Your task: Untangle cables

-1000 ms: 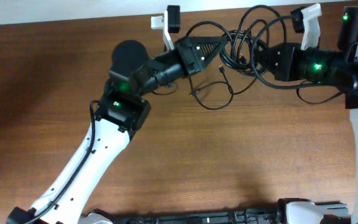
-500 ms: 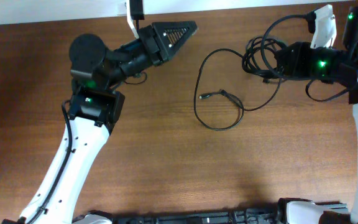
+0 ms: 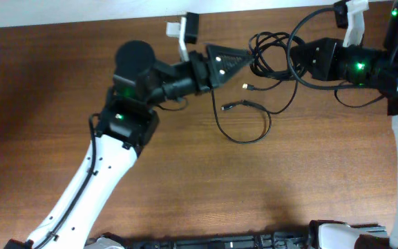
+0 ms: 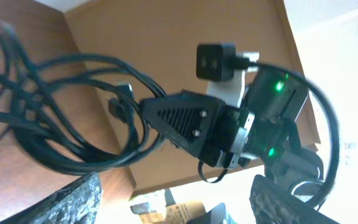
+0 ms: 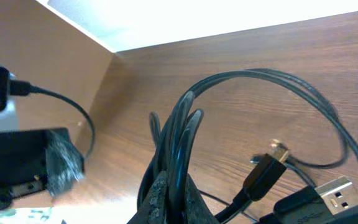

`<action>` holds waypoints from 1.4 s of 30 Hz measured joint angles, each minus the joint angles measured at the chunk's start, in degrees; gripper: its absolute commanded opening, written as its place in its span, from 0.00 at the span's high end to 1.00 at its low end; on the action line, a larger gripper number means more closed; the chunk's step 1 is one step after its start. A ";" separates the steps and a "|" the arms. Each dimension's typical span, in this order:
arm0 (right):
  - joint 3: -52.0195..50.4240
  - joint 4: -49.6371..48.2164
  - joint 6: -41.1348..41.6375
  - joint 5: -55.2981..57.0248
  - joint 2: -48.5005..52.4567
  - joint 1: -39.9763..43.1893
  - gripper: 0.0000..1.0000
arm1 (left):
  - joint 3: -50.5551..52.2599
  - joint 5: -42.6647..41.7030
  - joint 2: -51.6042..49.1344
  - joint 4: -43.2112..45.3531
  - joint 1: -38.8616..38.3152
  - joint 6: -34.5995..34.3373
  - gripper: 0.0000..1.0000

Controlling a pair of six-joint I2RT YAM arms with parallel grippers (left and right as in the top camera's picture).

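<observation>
- Cables (image 3: 273, 50): bundled at table's (image 3: 185, 187) far edge, right of centre; one cord (image 3: 244, 140) loops toward centre, plug (image 3: 228, 106) pointing left.
- Right gripper (image 3: 297, 57): clamped on bundle.
- Left gripper (image 3: 246, 57): jaws wide, apparently empty, beside bundle.

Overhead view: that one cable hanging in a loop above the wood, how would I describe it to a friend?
Above the brown table, look between the two arms, just below the tangled bundle in the right hand. The looped cable hangs in the air in one open curl, a small plug at its end, unlike the bunched strands above.
</observation>
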State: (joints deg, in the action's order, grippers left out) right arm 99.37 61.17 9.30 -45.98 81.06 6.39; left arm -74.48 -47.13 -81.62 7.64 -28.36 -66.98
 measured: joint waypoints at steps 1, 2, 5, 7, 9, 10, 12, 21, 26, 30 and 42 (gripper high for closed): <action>0.00 -0.11 0.07 -0.50 0.00 0.00 0.96 | -0.04 0.85 0.00 -0.76 -1.07 0.11 0.30; 0.00 -0.31 0.20 -0.72 0.00 0.00 0.96 | -0.09 2.08 0.00 -2.10 -2.25 0.15 0.29; -0.02 -2.23 1.07 -1.16 0.00 0.00 0.96 | -0.11 5.51 0.00 -6.01 -4.26 0.13 0.30; -0.04 -4.28 1.79 -1.53 0.00 0.00 0.96 | -0.11 6.80 0.00 -6.58 -4.42 -0.07 0.30; -0.04 -6.23 3.41 -1.77 0.00 0.00 0.96 | -0.11 8.15 0.00 -6.60 -4.42 -1.14 0.30; -0.04 -6.80 4.17 -1.90 0.00 0.00 0.96 | -0.11 8.79 0.00 -6.60 -4.42 -1.95 0.30; -0.07 -7.96 5.20 -2.86 0.00 0.00 0.96 | -0.11 9.86 0.00 -6.60 -4.42 -3.76 0.30; -0.07 -13.09 7.43 -10.84 0.02 0.00 0.96 | -0.11 15.54 0.00 -6.60 -4.63 -17.16 0.30; -0.07 -13.22 8.55 -12.66 0.02 0.00 0.96 | -0.11 19.43 0.00 -6.60 -6.54 -19.26 0.37; -0.07 -13.18 8.94 -14.03 0.02 0.00 0.96 | -0.11 22.18 0.00 -6.56 -7.91 -19.93 0.51; -0.07 -11.61 6.93 -14.58 0.00 -4.46 0.96 | -0.11 24.76 0.00 -6.64 -7.96 -20.61 0.80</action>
State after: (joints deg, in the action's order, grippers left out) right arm 99.31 49.56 16.23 -60.55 81.06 1.93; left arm -74.59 -22.37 -81.62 0.99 -36.32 -87.59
